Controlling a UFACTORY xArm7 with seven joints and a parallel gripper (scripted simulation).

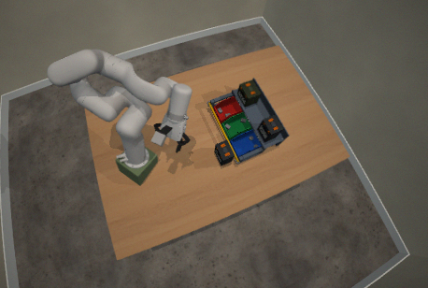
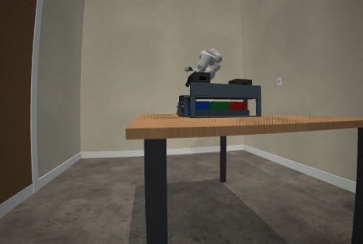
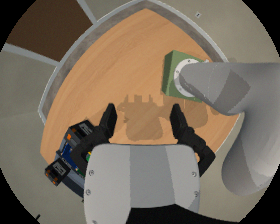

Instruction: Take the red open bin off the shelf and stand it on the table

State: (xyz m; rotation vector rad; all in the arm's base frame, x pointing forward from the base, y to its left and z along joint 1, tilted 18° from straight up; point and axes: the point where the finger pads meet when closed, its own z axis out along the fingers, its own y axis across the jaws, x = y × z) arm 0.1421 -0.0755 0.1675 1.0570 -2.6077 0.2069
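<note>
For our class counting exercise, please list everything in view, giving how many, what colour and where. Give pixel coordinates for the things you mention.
red open bin (image 1: 227, 108) (image 2: 238, 106): one, red, on the shelf, parts inside
green bin (image 1: 237, 127) (image 2: 219, 105): one, green, between the red and blue bins
blue bin (image 1: 245, 145) (image 2: 203, 105): one, blue, beside the green bin
shelf (image 1: 257, 112) (image 2: 226, 89): one, grey, on the table
dark boxes: three, blackish with orange marks, two atop the shelf, one on the table
table (image 1: 196, 214) (image 2: 246, 127) (image 3: 126, 55): one, wood-brown top, on the floor
arm: one, white, on a green base
gripper (image 1: 172, 136) (image 3: 143, 110): one, black fingers, open, at the arm's end
</note>
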